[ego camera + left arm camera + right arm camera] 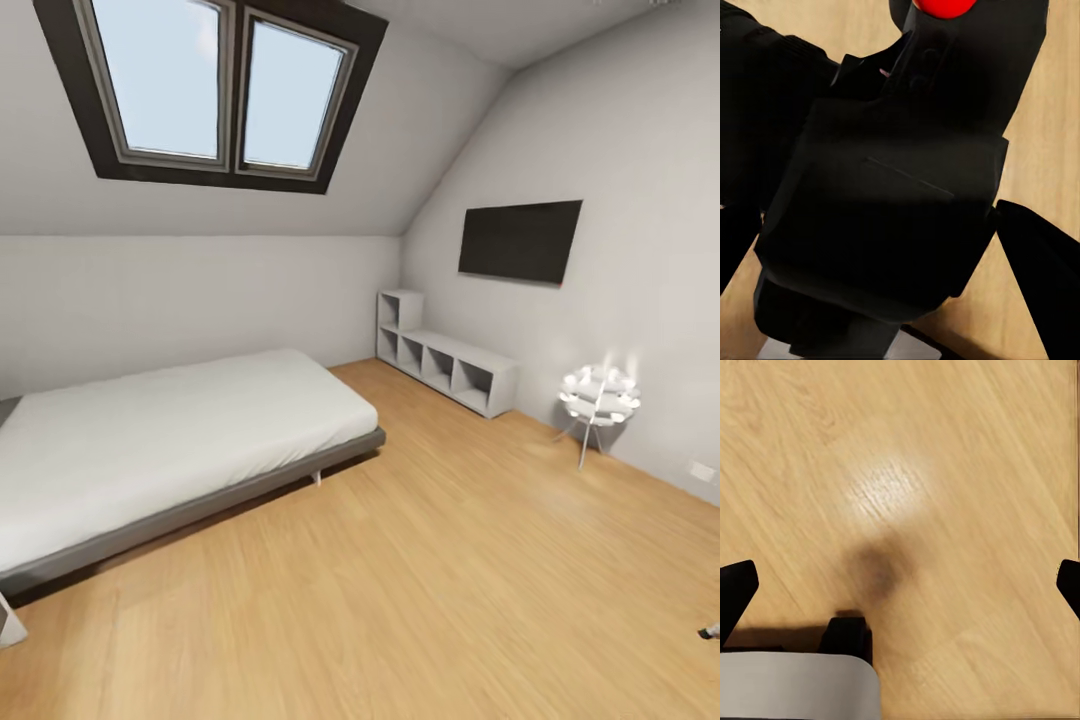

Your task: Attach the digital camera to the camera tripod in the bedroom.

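The digital camera point(892, 202), judged rigid, light and fragile at the lens, is seen gripped between the left fingers point(1035, 255), best held by its body, while the right fingers point(735, 592) are spread empty over the floor point(945, 472).

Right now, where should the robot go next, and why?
Probably it should turn slowly and look around for the tripod. The left tool seems to hold the digital camera, its red button showing, above the wood floor. Ahead, the head view shows the bed, white shelving, a wall screen and a small lamp.
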Controlling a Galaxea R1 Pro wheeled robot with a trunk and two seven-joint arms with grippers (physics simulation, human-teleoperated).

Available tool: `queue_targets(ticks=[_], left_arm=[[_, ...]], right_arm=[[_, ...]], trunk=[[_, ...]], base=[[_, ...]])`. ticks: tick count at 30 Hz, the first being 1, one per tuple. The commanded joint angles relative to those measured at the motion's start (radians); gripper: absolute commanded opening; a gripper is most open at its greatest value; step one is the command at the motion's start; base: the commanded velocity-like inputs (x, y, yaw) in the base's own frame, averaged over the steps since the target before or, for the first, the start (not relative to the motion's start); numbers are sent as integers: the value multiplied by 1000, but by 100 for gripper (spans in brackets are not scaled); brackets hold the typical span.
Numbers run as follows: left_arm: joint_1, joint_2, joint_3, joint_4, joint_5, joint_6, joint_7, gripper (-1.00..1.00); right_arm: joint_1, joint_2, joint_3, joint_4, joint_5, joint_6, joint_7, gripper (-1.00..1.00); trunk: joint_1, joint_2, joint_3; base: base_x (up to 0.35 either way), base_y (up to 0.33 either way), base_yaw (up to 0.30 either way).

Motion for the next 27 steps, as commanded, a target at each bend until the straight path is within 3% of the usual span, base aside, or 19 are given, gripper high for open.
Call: queue_targets(ticks=[1, 11, 12, 13, 16, 27], left_arm=[[1, 0, 7, -1, -7, -5, 21, -100], [5, -1, 5, -3, -12, -17, 48, -100], [5, -2, 5, -6, -12, -17, 45, -100], [5, -18, -6, -11, -31, -17, -14, -100], [5, -23, -13, -11, -49, -18, -39, -100], [5, -24, -12, -19, -53, -20, -40, -100]], right_arm=[[-2, 0, 3, 3, -3, -6, 4, 100], [-2, 3, 4, 3, 0, -5, 4, 100], [-2, 3, 4, 3, 0, -5, 3, 100], [-2, 2, 4, 3, 1, -11, 2, 100], [-2, 3, 4, 3, 2, -18, 2, 100], [-2, -3, 4, 3, 2, -17, 4, 100]], trunk=[[0, 0, 0], [0, 0, 6], [0, 0, 7], [0, 0, 7], [0, 0, 9], [0, 0, 15]], base=[[97, 0, -243], [91, 0, -240], [28, 0, -240], [5, 0, -240], [3, 0, -240], [4, 0, -240]])
